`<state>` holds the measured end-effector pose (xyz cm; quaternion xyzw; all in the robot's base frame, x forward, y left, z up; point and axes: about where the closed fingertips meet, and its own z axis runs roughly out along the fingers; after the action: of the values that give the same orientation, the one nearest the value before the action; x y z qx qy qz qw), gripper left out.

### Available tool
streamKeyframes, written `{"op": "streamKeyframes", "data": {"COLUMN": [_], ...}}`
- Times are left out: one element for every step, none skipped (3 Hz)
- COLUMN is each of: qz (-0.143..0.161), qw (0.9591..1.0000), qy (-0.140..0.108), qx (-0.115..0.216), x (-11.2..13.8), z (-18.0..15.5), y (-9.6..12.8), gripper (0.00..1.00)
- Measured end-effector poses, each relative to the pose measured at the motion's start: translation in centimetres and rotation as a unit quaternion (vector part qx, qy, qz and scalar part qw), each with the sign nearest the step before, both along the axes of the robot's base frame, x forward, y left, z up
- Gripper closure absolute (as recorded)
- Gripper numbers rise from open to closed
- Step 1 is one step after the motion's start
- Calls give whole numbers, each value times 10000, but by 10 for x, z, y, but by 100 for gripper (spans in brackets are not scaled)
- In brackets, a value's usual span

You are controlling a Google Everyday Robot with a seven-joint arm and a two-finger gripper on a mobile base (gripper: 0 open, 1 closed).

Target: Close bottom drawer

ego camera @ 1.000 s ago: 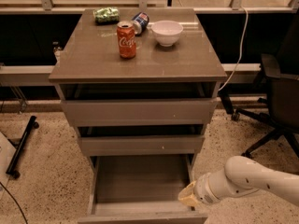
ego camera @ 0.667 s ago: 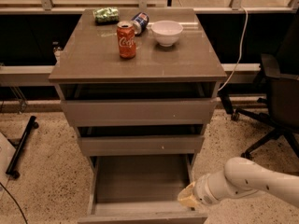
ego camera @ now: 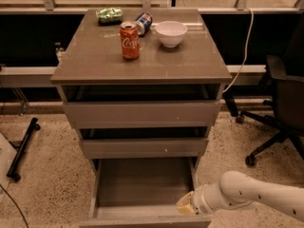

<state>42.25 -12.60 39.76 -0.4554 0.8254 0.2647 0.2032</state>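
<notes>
The bottom drawer (ego camera: 142, 182) of the grey-brown cabinet is pulled far out, showing its shallow grey inner tray. Its flat front edge (ego camera: 142, 221) runs along the bottom of the view. My gripper (ego camera: 186, 205) comes in from the lower right on a white arm (ego camera: 251, 196). It sits at the drawer's front right corner, just inside and above the front edge. The middle drawer (ego camera: 142, 147) and top drawer (ego camera: 141, 114) above stand slightly out.
On the cabinet top (ego camera: 95, 56) stand a red cola can (ego camera: 129, 41), a white bowl (ego camera: 171, 33), a lying blue can (ego camera: 144, 21) and a green packet (ego camera: 109, 15). A black office chair (ego camera: 280, 108) is at the right. A black stand base (ego camera: 21, 148) lies at the left.
</notes>
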Motion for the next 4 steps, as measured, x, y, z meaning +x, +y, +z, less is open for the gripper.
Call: {"op": "streamKeyframes", "data": {"qz": [-169, -369, -541, -820], "qw": [9998, 9989, 9974, 9953], "qy": [34, 77, 147, 179], "qx": [46, 261, 451, 487], "x": [-1, -4, -6, -8], "z": [-23, -45, -67, -85], "y": [-4, -11, -19, -29], "gripper": [100, 100, 100, 100]}}
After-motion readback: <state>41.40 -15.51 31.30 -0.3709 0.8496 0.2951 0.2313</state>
